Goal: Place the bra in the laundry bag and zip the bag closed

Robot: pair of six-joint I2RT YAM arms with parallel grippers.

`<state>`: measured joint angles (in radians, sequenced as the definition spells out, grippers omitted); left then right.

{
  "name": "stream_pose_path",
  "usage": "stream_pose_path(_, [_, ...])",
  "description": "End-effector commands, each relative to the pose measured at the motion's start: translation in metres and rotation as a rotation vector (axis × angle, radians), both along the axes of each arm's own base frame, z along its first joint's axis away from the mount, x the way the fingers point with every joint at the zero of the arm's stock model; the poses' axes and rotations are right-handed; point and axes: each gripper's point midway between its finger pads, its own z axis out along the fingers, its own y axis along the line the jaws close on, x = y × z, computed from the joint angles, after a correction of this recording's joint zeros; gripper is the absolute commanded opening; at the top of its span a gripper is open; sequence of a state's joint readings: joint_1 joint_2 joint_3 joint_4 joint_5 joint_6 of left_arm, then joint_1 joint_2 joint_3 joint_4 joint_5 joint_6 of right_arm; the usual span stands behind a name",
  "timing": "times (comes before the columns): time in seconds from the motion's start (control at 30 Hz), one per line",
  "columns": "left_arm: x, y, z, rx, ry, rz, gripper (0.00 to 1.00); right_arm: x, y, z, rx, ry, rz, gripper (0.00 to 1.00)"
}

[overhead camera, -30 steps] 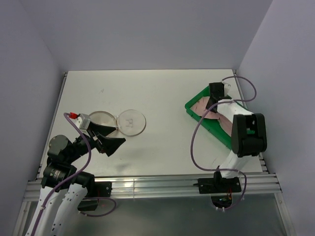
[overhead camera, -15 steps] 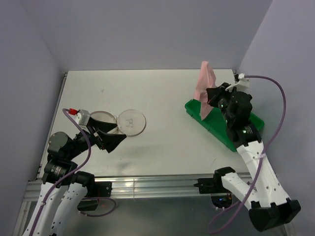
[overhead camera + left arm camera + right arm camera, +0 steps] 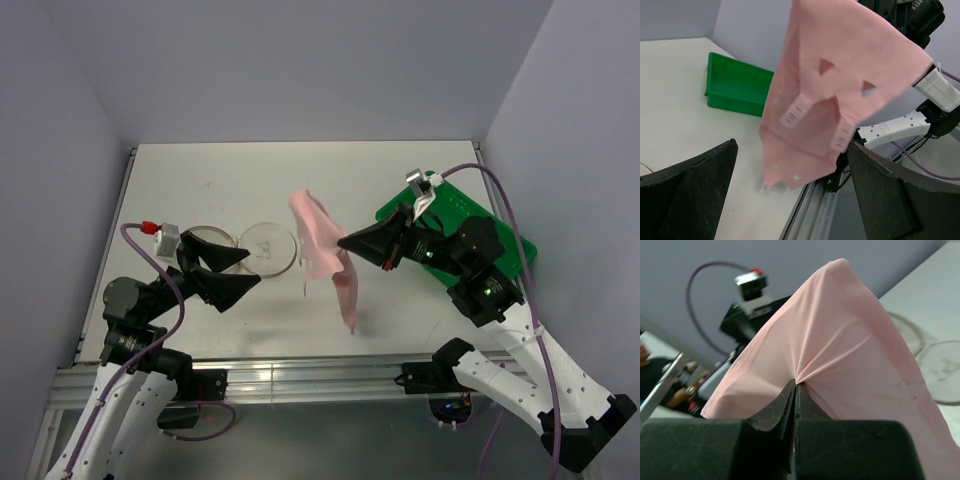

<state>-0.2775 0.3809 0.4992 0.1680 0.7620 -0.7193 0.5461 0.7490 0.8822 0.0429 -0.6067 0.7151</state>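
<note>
My right gripper (image 3: 795, 386) is pinched tight on a fold of the bra (image 3: 322, 250), which hangs from the tips in the air over the table (image 3: 300, 180) (I can't make out the straps). The garment hangs between the green tray (image 3: 455, 200) and the laundry bag (image 3: 268, 248), just right of the bag's two flat discs. My left gripper (image 3: 240, 272) is spread wide and empty high over the table.
</note>
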Motion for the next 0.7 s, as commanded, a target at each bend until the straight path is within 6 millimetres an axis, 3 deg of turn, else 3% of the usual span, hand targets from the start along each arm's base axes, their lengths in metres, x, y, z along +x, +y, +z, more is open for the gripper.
stream_pose_path(0.0, [-0.006,-0.001,0.018,-0.075,-0.072,-0.018,0.99,-0.042,0.014,0.012,0.059,-0.047,0.2,0.0])
stream_pose_path(0.2, [-0.017,-0.006,0.044,-0.175,-0.151,-0.093,0.99,-0.056,0.026,-0.019,0.043,0.018,0.289,0.0])
stream_pose_path(0.4, [-0.029,-0.023,0.043,-0.241,-0.112,-0.236,0.99,-0.056,0.036,-0.042,-0.009,0.046,0.307,0.0])
stream_pose_path(0.67, [-0.031,-0.043,0.042,-0.226,-0.07,-0.303,0.99,-0.046,0.042,-0.06,-0.088,0.044,0.282,0.0])
